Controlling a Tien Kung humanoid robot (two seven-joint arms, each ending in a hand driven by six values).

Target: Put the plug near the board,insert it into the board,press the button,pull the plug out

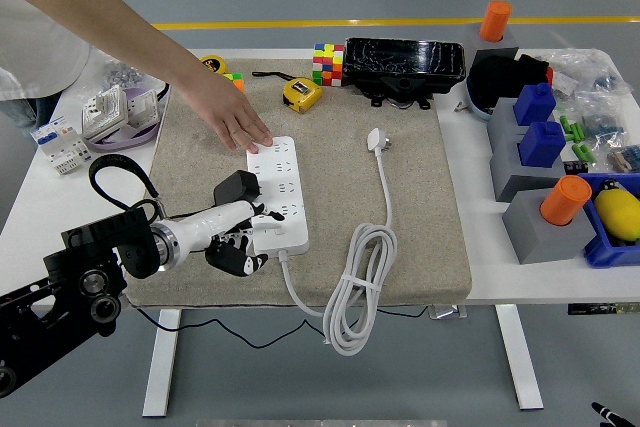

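Observation:
A white power board (pixel 279 194) lies on the beige mat (pixel 420 227). A black plug (pixel 237 188) stands at the board's left edge, about halfway along; I cannot tell whether it sits in a socket. My left hand (pixel 240 243) is just below the plug, at the board's near left corner. Its black fingers (pixel 236 257) are curled beside the board and hold nothing that I can see. A white part of the hand reaches onto the board's near end. A person's hand (pixel 232 117) rests on the board's far end.
A white plug (pixel 377 139) with a coiled white cable (pixel 358 287) lies on the mat right of the board. A yellow tape measure (pixel 301 94), a colour cube (pixel 327 63) and a black case (pixel 404 65) sit at the back. Grey and blue bins (pixel 545 217) stand at the right.

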